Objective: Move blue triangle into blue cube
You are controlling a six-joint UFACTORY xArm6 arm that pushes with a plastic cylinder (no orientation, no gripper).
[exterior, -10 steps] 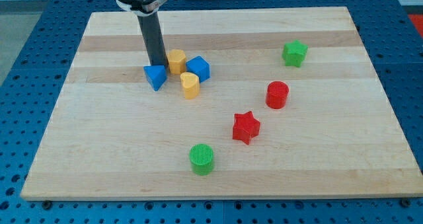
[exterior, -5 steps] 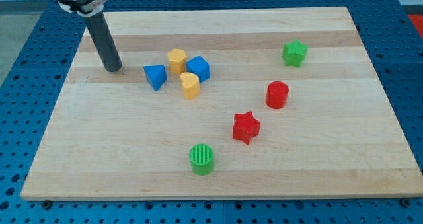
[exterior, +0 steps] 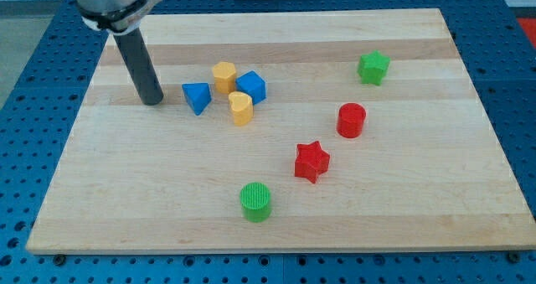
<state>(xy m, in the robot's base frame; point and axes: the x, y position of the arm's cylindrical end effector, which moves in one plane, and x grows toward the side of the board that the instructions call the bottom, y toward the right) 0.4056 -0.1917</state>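
Observation:
The blue triangle [exterior: 197,97] lies on the wooden board [exterior: 276,200], left of centre near the view's top. The blue cube [exterior: 250,87] sits to its right. Two yellow blocks stand between them: one [exterior: 224,77] touches the cube's upper left, the other [exterior: 240,108] sits at the cube's lower left. My tip [exterior: 152,101] rests on the board a short gap to the left of the blue triangle, not touching it.
A green star-like block [exterior: 373,67] sits at the upper right. A red cylinder [exterior: 351,120] and a red star [exterior: 311,161] lie right of centre. A green cylinder [exterior: 255,201] sits near the view's bottom.
My tip moved from just above the blue triangle out to the left, then came back a little right and down toward the triangle's left side. The blocks have not moved.

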